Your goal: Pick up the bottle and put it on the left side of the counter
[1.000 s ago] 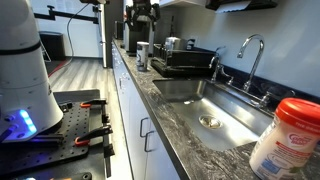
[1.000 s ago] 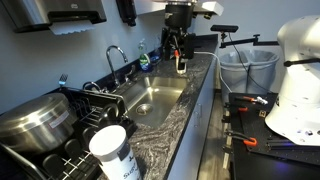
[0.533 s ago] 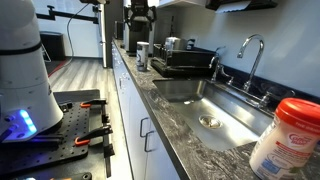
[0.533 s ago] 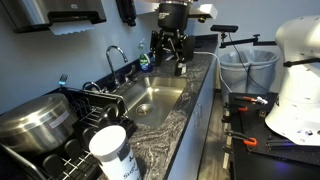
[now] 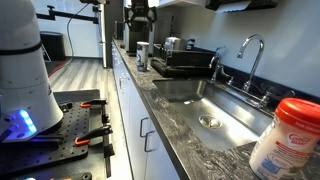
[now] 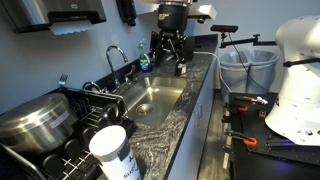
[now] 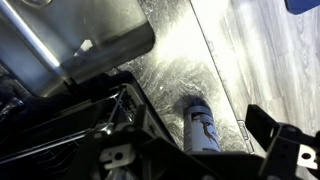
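The bottle (image 5: pixel 288 140), white with a red cap and a red-and-white label, stands on the dark speckled counter (image 5: pixel 172 122) at the near end, close to the camera. My gripper (image 5: pixel 141 20) hangs high over the far end by the dish rack, far from that bottle. It also shows in an exterior view (image 6: pixel 169 58), with its fingers spread. In the wrist view my gripper (image 7: pixel 203 152) is open and empty. Far below it a pale-capped white container (image 7: pixel 202 122) stands on the counter (image 7: pixel 170 60). That container shows in both exterior views (image 5: pixel 143 55) (image 6: pixel 110 150).
The steel sink (image 5: pixel 205 110) (image 6: pixel 150 100) with its faucet (image 5: pixel 250 55) lies between the two ends. A black dish rack (image 5: pixel 190 62) (image 6: pixel 70 120) (image 7: pixel 60 130) holds a steel pot (image 6: pixel 35 115). The robot base (image 5: pixel 20 60) stands on the floor side.
Since one second ago my gripper has shifted a little and stayed open. Nothing has moved in the last half second.
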Tool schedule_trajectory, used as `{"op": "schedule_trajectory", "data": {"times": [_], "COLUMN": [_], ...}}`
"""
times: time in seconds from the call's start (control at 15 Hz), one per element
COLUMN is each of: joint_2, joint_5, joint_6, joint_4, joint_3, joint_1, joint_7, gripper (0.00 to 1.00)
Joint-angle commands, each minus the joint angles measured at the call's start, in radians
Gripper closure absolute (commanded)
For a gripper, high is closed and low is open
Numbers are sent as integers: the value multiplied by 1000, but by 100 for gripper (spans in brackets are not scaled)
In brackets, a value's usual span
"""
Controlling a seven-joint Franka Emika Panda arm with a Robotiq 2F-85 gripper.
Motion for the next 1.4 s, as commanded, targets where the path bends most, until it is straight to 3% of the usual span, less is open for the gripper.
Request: {"op": "schedule_trajectory", "data": {"times": [0.0,0.73,1.33], "joint_2": [16,142,290], "joint_5": [36,130,128], "joint_6": [52,246,301], "joint_4": [-5,26,111], "joint_3": [27,109,161], "joint_1": [1,107,113], "joint_7": [6,-25,-63], "gripper": [0,0,0]}}
